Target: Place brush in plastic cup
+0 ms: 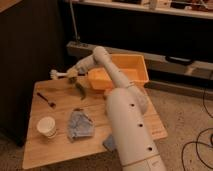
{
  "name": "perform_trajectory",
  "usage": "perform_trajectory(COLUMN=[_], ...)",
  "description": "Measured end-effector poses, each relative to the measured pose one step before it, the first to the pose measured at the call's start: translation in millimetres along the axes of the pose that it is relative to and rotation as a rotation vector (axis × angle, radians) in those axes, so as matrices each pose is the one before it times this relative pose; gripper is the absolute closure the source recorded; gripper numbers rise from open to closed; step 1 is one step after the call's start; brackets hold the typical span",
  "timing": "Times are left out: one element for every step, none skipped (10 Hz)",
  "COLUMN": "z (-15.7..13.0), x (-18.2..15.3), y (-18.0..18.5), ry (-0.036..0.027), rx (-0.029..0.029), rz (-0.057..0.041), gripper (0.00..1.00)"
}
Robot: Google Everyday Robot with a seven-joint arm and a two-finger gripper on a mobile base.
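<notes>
My gripper [73, 76] is at the back left of the wooden table [55, 150], above its far edge. It is shut on the brush [57, 75], whose pale end sticks out to the left, held roughly level above the table. A long green object lies on the table just below and to the right of the gripper and looks dull green in this light. The brush is above and left of this object, not in a cup. The brush's bristles are hard to make out.
An orange bin [125, 70] stands at the back right, right next to the gripper. A small dark utensil [46, 99] lies at the left. A white paper cup [47, 127] stands front left, with a crumpled grey-blue cloth [80, 124] beside it. My arm [127, 125] covers the table's right half.
</notes>
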Motion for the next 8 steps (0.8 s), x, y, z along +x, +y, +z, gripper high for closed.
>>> perform_trajectory(z=[-20.74, -16.75, -16.18, -18.42, -9.79, -7.41, -13.34, -12.10], x=[13.53, 8.32, 9.08, 6.26, 1.82, 1.46, 4.55, 8.26], y=[1.21, 1.63, 1.80, 1.03, -0.67, -0.66, -1.54, -2.01], ry=[-0.01448, -0.00896, -0.00302, 0.00407, 0.01073, 0.01775, 0.03174, 0.03204], rx=[0.00018, 0.00676, 0.01096, 0.02233, 0.01902, 0.02010, 0.02808, 0.01898], rz=[0.03577, 0.02357, 0.01933, 0.01130, 0.00465, 0.00146, 0.00245, 0.00472], gripper=[1.00, 1.00, 1.00, 1.00, 1.00, 1.00, 1.00, 1.00])
